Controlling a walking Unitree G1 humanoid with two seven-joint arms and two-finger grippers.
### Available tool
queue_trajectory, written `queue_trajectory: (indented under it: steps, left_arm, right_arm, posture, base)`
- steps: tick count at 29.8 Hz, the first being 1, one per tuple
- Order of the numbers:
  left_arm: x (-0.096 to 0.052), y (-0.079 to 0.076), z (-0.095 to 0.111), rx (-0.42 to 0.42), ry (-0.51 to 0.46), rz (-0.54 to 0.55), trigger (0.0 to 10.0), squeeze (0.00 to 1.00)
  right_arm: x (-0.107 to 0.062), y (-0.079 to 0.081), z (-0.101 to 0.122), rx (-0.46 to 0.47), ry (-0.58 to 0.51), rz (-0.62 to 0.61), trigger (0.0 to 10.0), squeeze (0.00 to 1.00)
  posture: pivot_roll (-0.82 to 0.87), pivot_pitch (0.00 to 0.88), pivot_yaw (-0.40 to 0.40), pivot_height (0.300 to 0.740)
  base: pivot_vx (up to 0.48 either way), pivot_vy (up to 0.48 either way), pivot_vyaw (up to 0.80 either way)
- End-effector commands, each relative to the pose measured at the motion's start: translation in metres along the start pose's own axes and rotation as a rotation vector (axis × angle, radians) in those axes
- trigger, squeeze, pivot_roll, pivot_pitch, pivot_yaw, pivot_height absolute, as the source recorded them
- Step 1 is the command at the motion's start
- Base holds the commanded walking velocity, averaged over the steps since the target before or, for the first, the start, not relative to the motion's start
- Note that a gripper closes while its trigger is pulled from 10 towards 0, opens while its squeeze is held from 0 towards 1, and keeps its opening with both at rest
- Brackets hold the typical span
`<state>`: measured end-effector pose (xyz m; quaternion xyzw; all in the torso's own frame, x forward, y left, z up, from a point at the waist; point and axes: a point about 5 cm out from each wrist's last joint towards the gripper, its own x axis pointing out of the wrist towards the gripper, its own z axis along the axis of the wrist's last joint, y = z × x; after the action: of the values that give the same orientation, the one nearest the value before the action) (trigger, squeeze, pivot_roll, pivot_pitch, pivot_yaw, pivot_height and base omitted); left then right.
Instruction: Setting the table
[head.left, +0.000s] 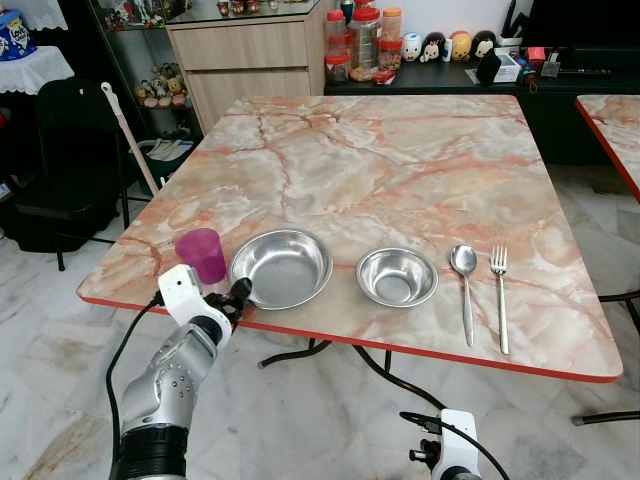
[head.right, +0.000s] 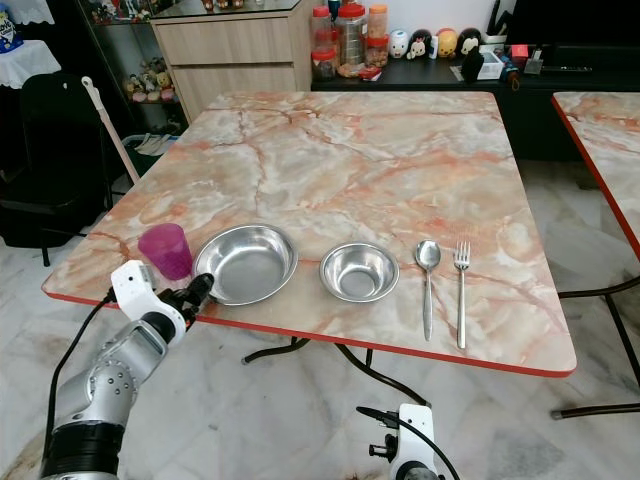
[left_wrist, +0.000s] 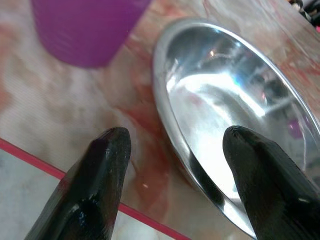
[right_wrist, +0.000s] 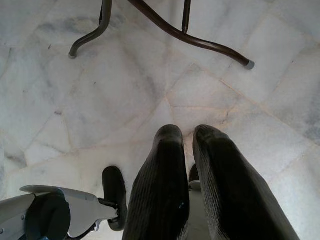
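Note:
On the marble table (head.left: 400, 170), along its near edge, stand a purple cup (head.left: 201, 254), a large steel bowl (head.left: 281, 267), a small steel bowl (head.left: 397, 276), a spoon (head.left: 465, 290) and a fork (head.left: 500, 295). My left gripper (head.left: 238, 296) is open at the table's near edge, just in front of the large bowl's rim (left_wrist: 200, 165) and right of the cup (left_wrist: 85, 30). Its fingers (left_wrist: 100, 185) hold nothing. My right gripper (right_wrist: 186, 145) hangs low below the table edge, shut, pointing at the floor.
A second table (head.left: 615, 130) stands at the right. A black chair (head.left: 70, 160) and a stick (head.left: 130, 140) are at the left, and a cabinet with jars (head.left: 360, 40) lies behind. The table's metal legs (right_wrist: 165, 27) cross the marble floor.

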<state>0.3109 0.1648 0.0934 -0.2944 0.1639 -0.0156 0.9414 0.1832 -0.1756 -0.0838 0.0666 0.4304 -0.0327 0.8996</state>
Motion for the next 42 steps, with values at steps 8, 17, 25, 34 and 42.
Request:
queue_trajectory:
  steps: [8,17,25,34,42]
  left_arm:
    - [0.004,-0.005,-0.001,0.021,0.025,-0.008,10.0,0.00]
    - [0.007,-0.009,-0.008,0.041,0.065,-0.017,10.0,0.00]
    - [0.011,-0.017,-0.012,0.039,0.069,-0.039,3.8,0.00]
    - [0.012,-0.017,-0.009,0.055,0.050,-0.030,0.0,0.00]
    - [0.012,-0.015,-0.007,0.052,0.037,-0.017,0.0,0.00]
  right_arm:
    - [0.001,0.002,0.002,0.009,-0.007,0.003,10.0,0.00]
    - [0.001,0.002,0.002,0.010,-0.007,0.004,10.0,0.00]
    - [0.001,0.002,0.002,0.008,-0.007,0.002,10.0,0.00]
    - [0.001,0.000,0.003,0.005,-0.009,0.000,10.0,0.00]
    - [0.001,0.000,0.003,0.001,-0.007,0.002,10.0,0.00]
  posture:
    - [0.02,0.000,0.098,0.714]
    - [0.02,0.000,0.099,0.714]
    - [0.01,0.000,0.092,0.714]
    - [0.01,0.000,0.091,0.714]
    - [0.02,0.000,0.087,0.714]
  base:
    - [0.000,0.000,0.00]
    - [0.000,0.000,0.00]
    - [0.000,0.000,0.00]
    - [0.000,0.000,0.00]
    - [0.000,0.000,0.00]
